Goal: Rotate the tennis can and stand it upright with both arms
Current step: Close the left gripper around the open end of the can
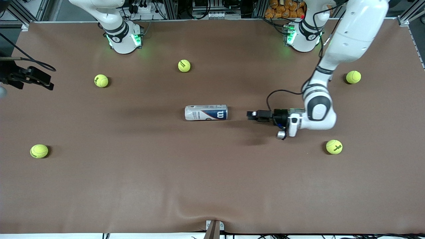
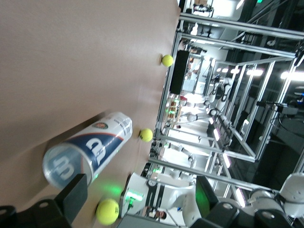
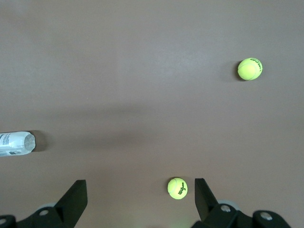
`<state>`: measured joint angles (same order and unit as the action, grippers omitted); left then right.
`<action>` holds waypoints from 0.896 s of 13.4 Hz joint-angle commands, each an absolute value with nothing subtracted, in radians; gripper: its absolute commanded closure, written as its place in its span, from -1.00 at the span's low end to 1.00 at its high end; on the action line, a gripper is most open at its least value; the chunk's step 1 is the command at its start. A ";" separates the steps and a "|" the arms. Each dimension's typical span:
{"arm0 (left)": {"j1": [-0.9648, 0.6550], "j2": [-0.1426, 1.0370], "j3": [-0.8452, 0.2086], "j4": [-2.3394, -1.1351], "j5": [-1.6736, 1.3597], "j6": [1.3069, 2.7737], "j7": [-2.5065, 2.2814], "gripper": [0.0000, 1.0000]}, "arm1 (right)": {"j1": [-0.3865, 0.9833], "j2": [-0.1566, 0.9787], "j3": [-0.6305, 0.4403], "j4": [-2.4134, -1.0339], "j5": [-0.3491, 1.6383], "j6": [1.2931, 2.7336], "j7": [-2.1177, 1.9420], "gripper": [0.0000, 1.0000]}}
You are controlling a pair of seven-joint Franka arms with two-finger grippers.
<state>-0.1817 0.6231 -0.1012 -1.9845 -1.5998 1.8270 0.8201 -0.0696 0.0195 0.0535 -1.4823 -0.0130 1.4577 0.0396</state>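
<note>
The tennis can (image 1: 206, 113) lies on its side at the middle of the brown table (image 1: 212, 186), its navy "W" end toward the left arm's end. My left gripper (image 1: 251, 115) is turned sideways well above the table and points at that end, a short gap away. It is open and empty. In the left wrist view the can (image 2: 90, 149) lies just ahead of the left gripper (image 2: 142, 190), close to one finger (image 2: 71, 194). My right gripper (image 1: 46, 81) hangs high over the right arm's end of the table, open and empty (image 3: 140, 187). The can's white end (image 3: 16, 144) shows at that view's edge.
Several yellow-green tennis balls lie scattered: one (image 1: 334, 146) nearer the camera than the left gripper, one (image 1: 353, 77) by the left arm's forearm, others (image 1: 184, 65), (image 1: 101, 80), (image 1: 39, 151) toward the right arm's end. One ball (image 3: 177, 188) lies on the table far below the right gripper.
</note>
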 commanded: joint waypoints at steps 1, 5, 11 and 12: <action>-0.268 0.644 -0.100 -1.986 -1.719 1.902 0.854 -1.00 | -0.100 -0.012 0.038 -1.488 0.015 1.465 0.043 -1.00; -0.276 0.670 -0.100 -2.009 -1.729 1.922 0.871 -1.00 | -0.101 0.014 0.031 -1.390 0.005 1.457 0.046 -1.00; -0.328 0.680 -0.100 -2.019 -1.822 1.951 0.874 -1.00 | -0.107 0.034 0.000 -1.390 0.020 1.447 0.051 -1.00; -0.342 0.687 -0.100 -2.014 -1.830 1.953 0.873 -1.00 | -0.107 0.034 0.000 -1.391 0.020 1.445 0.052 -1.00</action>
